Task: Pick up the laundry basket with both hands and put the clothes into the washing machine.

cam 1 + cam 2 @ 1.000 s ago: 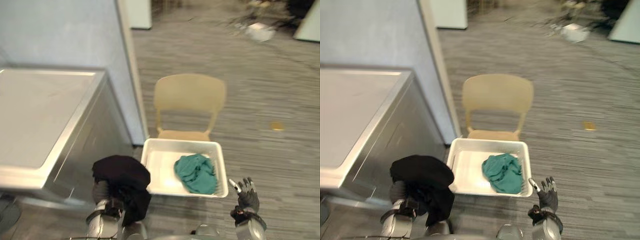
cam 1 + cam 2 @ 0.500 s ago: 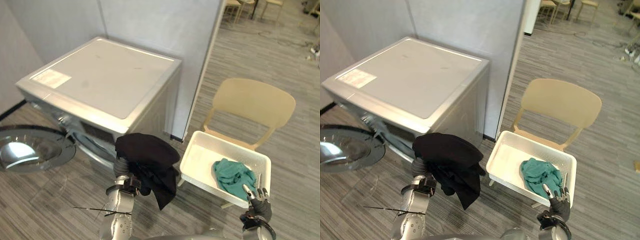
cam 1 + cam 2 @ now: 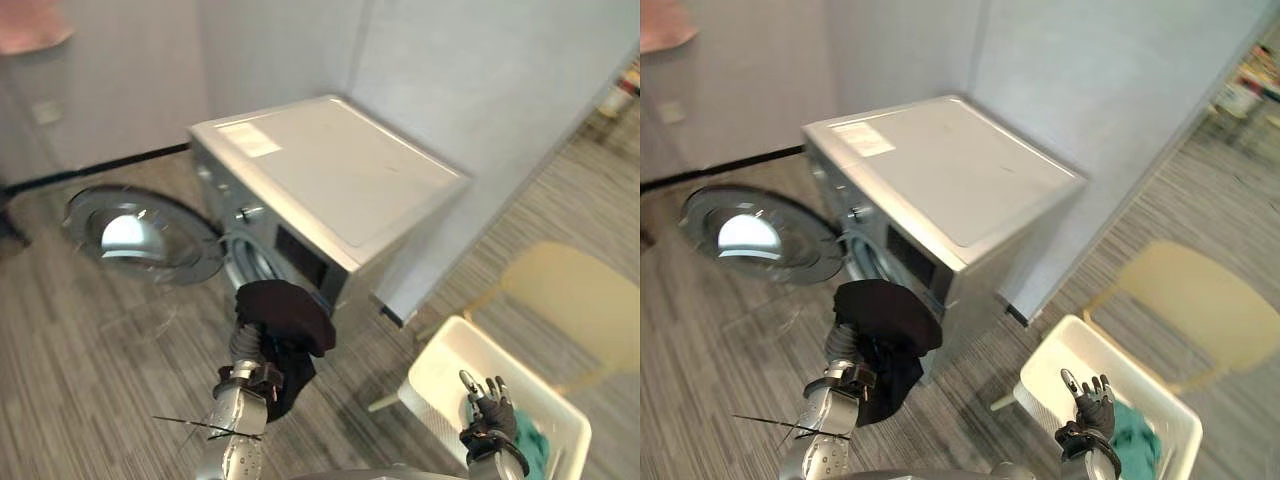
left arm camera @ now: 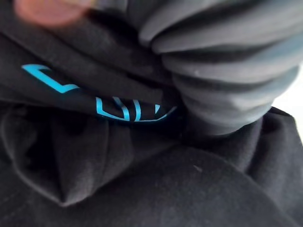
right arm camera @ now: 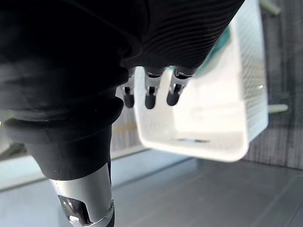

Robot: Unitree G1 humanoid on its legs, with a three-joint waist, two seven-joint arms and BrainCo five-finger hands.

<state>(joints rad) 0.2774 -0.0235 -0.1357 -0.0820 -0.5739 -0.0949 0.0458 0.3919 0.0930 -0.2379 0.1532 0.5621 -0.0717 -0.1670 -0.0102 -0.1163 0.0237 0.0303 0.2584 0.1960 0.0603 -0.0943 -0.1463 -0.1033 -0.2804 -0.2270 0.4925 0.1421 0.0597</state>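
Left eye view puts the black garment (image 3: 283,318) draped over our left hand (image 3: 243,347), which grips it, and our right hand (image 3: 489,405) splayed above the basket (image 3: 440,372), so we should stoop and feed the cloth squarely into the washing machine (image 3: 330,180) opening.

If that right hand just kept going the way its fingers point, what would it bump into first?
Most likely the white basket: the right hand hovers with straight fingers aimed at its inside, though depth is hard to judge.
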